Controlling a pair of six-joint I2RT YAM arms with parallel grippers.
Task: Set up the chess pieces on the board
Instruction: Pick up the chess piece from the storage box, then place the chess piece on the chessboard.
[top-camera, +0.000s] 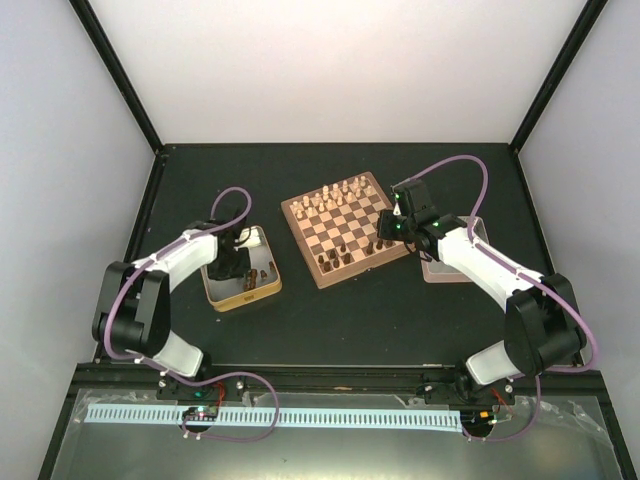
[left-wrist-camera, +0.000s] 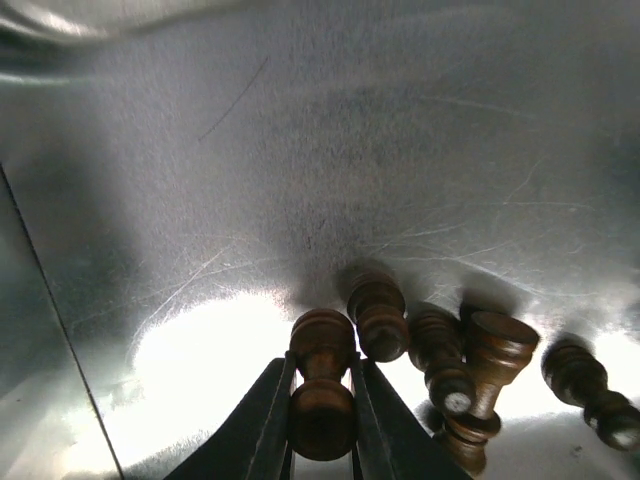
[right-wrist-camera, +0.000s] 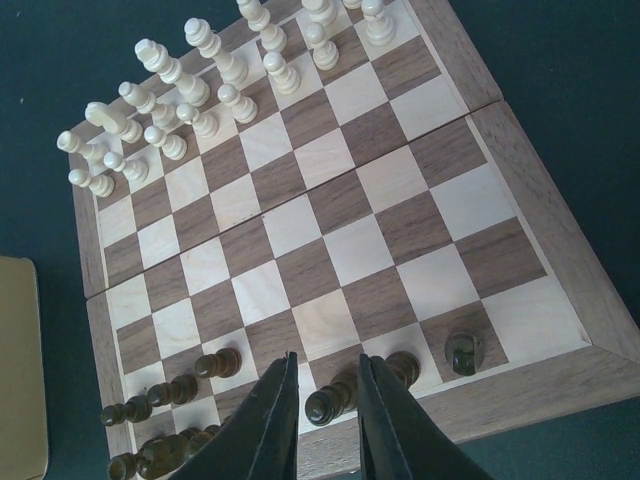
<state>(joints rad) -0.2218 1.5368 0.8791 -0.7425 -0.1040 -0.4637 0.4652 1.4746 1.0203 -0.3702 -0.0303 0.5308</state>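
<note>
The left gripper (left-wrist-camera: 322, 372) is down inside the left tin (top-camera: 250, 297). Its fingers (left-wrist-camera: 265, 425) are clamped on one dark chessman (left-wrist-camera: 322, 338) lying on the metal floor. Several more loose chessmen (left-wrist-camera: 440, 360) lie on their sides just to its right. The low, end-on pinch suits a piece that lies flat, since the fingers can slide along the floor on either side of it.

Across the table, the right gripper (right-wrist-camera: 328, 360) hangs over the near edge of the board (right-wrist-camera: 545, 210). A dark pawn (right-wrist-camera: 330, 403) stands between its fingers (right-wrist-camera: 385, 420). They are only a little apart, and I cannot tell whether they pinch the pawn or merely flank it. It sits in the near rows beside the other dark men (right-wrist-camera: 180, 390), opposite the cream chessmen (right-wrist-camera: 165, 68) ranked at the far left, so the dark side is probably being filled in here.

The overhead view places both arms and shows a second tin (top-camera: 440, 272) under the right one (neither wrist camera shows it). There, though, the pieces are mere specks and the left arm hides the grip. Only the wrist cameras show finger against wood.
</note>
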